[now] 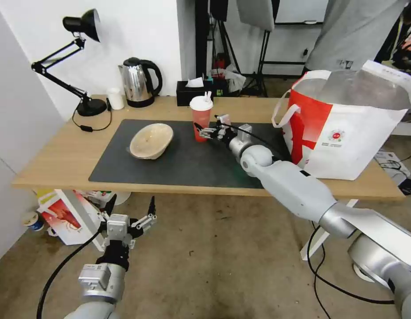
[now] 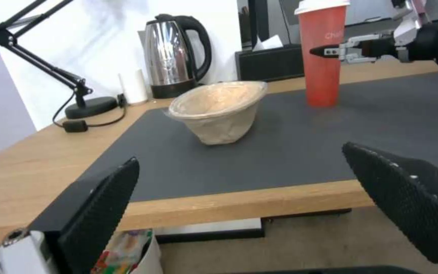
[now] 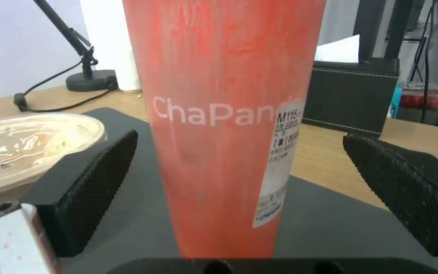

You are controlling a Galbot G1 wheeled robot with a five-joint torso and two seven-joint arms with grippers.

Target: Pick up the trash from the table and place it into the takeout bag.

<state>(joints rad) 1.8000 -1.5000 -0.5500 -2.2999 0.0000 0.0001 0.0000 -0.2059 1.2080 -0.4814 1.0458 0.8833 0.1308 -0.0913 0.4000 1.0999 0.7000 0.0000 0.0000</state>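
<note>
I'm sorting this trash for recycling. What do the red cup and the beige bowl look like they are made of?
The red cup looks like thin translucent plastic: light streaks show through its wall, under a printed logo and a paper label; its lid is opaque white, probably plastic. The beige bowl looks like matte moulded paper pulp, with a glossy, wrinkled clear film over its mouth. The right gripper straddles the cup, jaws open.

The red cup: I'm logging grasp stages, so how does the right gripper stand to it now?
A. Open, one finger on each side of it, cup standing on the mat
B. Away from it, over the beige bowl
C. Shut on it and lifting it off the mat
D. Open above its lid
A: the right gripper is open, a finger on either side of the red cup, which stands on the dark mat.
</note>
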